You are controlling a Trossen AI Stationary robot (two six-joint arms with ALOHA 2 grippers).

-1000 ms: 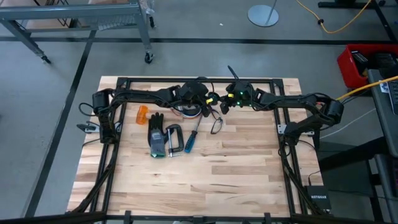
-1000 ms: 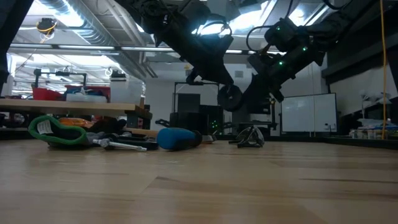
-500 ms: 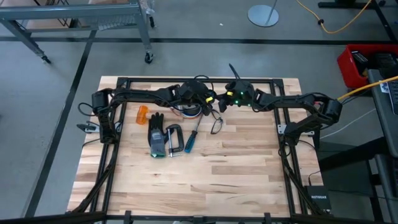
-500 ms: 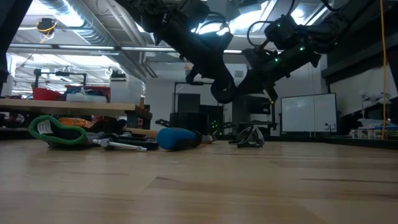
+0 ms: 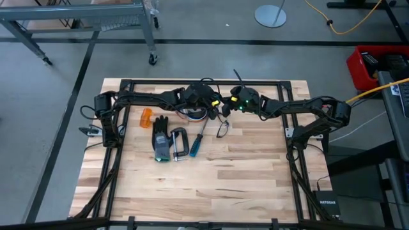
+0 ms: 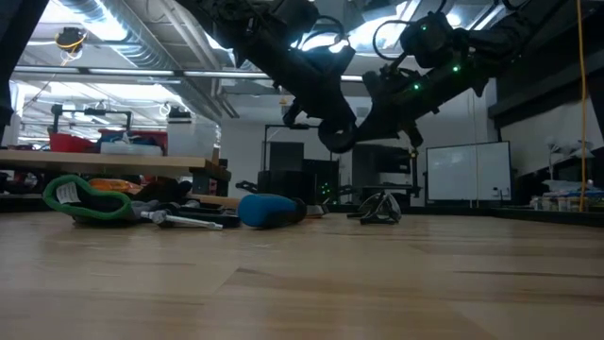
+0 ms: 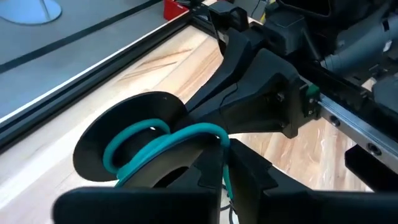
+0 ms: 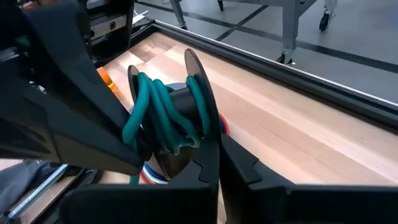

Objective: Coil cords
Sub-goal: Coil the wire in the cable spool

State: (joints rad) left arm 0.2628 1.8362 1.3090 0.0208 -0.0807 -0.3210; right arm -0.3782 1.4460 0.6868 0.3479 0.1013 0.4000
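A thin teal cord (image 8: 155, 106) is wound in several turns on a black spool (image 8: 180, 93) with two flat flanges. The spool hangs over the table's far middle (image 6: 337, 137). My right gripper (image 8: 211, 158) is shut on the spool. My left gripper (image 7: 224, 155) meets it from the table's left and is shut on the cord. In the high view the two grippers (image 5: 216, 104) (image 5: 229, 106) stand tip to tip. A pair of black-framed eyeglasses (image 5: 222, 130) lies on the wood just nearer. My left gripper pinches a single strand of the teal cord (image 7: 217, 134) between its two fingers, right where the strand leaves the spool's flange (image 7: 124, 143). Its fingers slant down from the table's left. The strand curves back onto the spool. My right gripper pinches the rim of one spool flange (image 8: 202, 134) between its two fingers, coming from the table's right and slanting down. The spool is lifted clear of the table, its flanges standing roughly upright.
On the wood near the left gripper lie a blue-handled screwdriver (image 5: 195, 144), a metal clamp (image 5: 178, 142), a dark glove with a green cuff (image 5: 161, 140) and an orange piece (image 5: 147, 117). A tape roll (image 5: 192, 115) sits under the left arm. Bare wood spreads toward the near edge.
My right gripper has carried the spool a little toward the table's left and slightly up, closer to the left gripper, and has turned its wrist somewhat. The spool stays clear of the table.
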